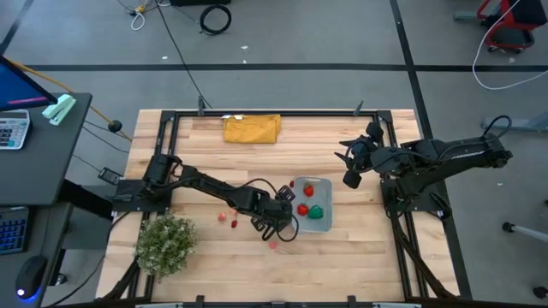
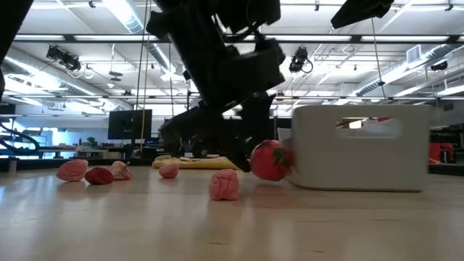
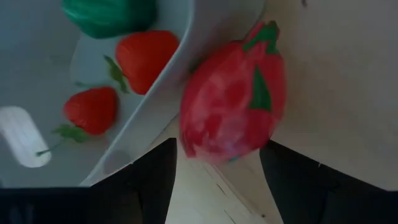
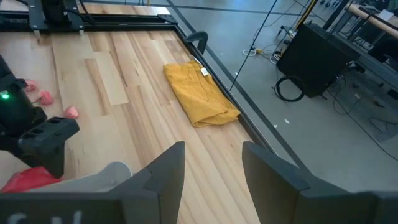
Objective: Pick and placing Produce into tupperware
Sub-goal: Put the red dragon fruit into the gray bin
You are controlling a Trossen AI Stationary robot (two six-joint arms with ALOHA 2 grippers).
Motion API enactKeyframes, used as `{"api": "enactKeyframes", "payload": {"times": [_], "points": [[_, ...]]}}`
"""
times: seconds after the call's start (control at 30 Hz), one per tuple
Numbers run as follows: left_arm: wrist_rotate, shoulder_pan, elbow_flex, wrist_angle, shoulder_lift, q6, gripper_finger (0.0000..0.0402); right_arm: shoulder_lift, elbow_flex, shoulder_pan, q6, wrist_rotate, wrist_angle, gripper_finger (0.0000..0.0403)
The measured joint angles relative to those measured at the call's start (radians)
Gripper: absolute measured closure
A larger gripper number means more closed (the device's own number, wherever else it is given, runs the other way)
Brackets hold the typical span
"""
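Observation:
A red-pink fruit piece with green leaves (image 3: 233, 106) lies on the table against the left wall of the pale tupperware (image 1: 328, 184). My left gripper (image 3: 217, 149) slants down at it, open, with one finger on each side of its near end. In the tupperware lie two red strawberries (image 3: 146, 59) and a green piece (image 3: 109, 15). Small pink and red pieces (image 1: 221, 216) lie loose on the table to the left, and one more (image 2: 225, 185) lies nearer the front edge. My right gripper (image 4: 211, 149) waits open, raised over the table's far right. My left gripper has its fingers (image 3: 155, 180) on either side of the red-pink fruit's near end (image 3: 211, 152), coming slanting down from the table's left. Whether they touch it I cannot tell. The fruit sits on the table beside the tupperware's wall (image 3: 168, 93).
A mustard-yellow folded cloth (image 1: 252, 128) lies at the far edge. A bushy pale-green plant (image 1: 165, 244) stands at the near left corner. Black frame rails (image 1: 282, 113) run along the table's far edge and sides. Bare wood shows to the right of the tupperware.

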Motion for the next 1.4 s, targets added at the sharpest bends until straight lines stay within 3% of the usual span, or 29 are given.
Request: {"api": "enactKeyframes", "payload": {"times": [0.43,1.4], "points": [[0.0,-0.019,0.096,-0.152,0.0,-0.124,0.0163,0.0,0.0,0.0,0.0,-0.002,0.0,0.0234],[0.05,-0.053,0.097,-0.028,0.046,-0.108,0.0167,0.0,0.0,0.0,0.025,-0.004,-0.011,0.0234]]}}
